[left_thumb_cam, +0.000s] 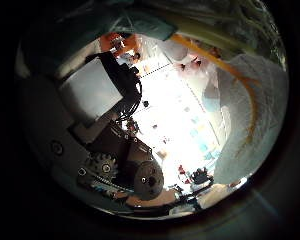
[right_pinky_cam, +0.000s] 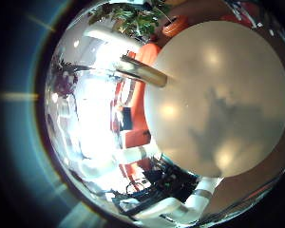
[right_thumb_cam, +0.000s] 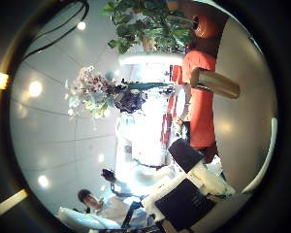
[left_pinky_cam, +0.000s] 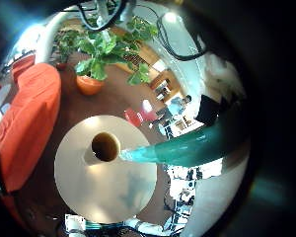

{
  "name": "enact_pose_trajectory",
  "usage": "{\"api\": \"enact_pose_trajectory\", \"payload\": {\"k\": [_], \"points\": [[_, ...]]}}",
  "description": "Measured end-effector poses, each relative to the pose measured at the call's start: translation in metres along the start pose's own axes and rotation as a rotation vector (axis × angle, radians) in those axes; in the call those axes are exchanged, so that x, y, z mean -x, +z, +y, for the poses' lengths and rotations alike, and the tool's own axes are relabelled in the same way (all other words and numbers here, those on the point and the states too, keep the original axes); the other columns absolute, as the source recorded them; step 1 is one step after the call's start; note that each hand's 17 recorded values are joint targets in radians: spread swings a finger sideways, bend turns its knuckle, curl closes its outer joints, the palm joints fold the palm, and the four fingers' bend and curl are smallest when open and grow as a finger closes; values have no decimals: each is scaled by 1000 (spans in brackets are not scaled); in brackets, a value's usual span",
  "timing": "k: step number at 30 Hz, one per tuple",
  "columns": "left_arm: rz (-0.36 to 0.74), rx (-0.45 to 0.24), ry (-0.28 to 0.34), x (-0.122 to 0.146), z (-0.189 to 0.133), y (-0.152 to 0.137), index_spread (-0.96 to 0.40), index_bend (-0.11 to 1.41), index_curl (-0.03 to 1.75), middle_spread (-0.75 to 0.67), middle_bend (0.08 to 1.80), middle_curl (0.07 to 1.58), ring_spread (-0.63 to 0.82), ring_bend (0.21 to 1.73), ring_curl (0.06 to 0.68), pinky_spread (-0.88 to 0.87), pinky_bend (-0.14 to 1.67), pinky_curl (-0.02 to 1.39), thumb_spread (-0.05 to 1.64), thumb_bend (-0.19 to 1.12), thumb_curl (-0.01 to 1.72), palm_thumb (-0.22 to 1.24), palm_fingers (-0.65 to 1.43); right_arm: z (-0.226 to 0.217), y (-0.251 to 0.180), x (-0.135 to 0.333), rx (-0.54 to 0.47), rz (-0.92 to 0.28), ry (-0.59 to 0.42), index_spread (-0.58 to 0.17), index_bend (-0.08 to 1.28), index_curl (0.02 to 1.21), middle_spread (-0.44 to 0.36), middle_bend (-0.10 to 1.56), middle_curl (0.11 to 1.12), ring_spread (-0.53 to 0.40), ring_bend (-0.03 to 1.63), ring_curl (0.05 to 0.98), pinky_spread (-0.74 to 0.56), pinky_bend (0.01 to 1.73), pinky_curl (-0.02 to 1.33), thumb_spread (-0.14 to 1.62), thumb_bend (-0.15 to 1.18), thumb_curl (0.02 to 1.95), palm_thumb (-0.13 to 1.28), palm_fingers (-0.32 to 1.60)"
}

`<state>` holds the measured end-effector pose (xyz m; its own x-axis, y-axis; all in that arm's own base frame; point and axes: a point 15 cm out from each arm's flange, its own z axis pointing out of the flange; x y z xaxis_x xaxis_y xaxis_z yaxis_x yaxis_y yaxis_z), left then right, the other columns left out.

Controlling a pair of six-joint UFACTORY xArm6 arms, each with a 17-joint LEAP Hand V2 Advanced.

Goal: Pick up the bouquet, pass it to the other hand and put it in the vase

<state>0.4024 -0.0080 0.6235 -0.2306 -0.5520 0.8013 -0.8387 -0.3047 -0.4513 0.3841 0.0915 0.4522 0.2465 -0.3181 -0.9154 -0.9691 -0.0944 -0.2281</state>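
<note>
In the left little finger side palm view the vase (left_pinky_cam: 106,146) stands upright on the round table (left_pinky_cam: 109,197), its mouth seen from above. The bouquet's stem bundle (left_pinky_cam: 187,148) reaches out from my left hand, and its tip is just beside the vase's mouth. The right thumb side palm view shows the bouquet's flowers (right_thumb_cam: 95,92) held high, away from my right hand (right_thumb_cam: 189,194), and the vase (right_thumb_cam: 221,85).
A potted plant (left_pinky_cam: 99,54) and a sofa (left_pinky_cam: 25,114) stand on the floor beyond the table. The plant also shows in the right thumb side palm view (right_thumb_cam: 150,24).
</note>
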Motion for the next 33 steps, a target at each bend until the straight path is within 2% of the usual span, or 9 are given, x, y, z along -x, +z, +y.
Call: {"api": "enact_pose_trajectory", "payload": {"k": [5, 14, 33], "points": [[-15, 1, -8, 12, -2, 4, -709, 687, 1172, -484, 1211, 913, -398, 1524, 522, -596, 1168, 999, 1055, -9, 757, 979, 1094, -2, 0, -5, 2, -6, 12, -376, 150, 281, 97, 178, 301, 233, 365, 239, 390, 449, 352, 1034, -23, 544, 698, -31], [-19, 4, -47, 38, -13, 28, -722, 662, 1206, -486, 1204, 916, -399, 1521, 520, -610, 1147, 1024, 1056, -9, 767, 977, 1100, -2, 0, -8, 4, -11, 19, -370, 153, 270, 102, 179, 293, 233, 365, 248, 389, 446, 341, 1035, -23, 521, 706, -21], [-14, 28, -76, 60, -19, 63, -743, 630, 1248, -491, 1187, 922, -400, 1516, 519, -636, 1115, 1063, 1056, -9, 779, 976, 1107, -2, -4, -11, -3, -10, 26, -362, 164, 276, 97, 184, 296, 223, 369, 257, 390, 442, 322, 1037, -23, 500, 714, 5]]}}
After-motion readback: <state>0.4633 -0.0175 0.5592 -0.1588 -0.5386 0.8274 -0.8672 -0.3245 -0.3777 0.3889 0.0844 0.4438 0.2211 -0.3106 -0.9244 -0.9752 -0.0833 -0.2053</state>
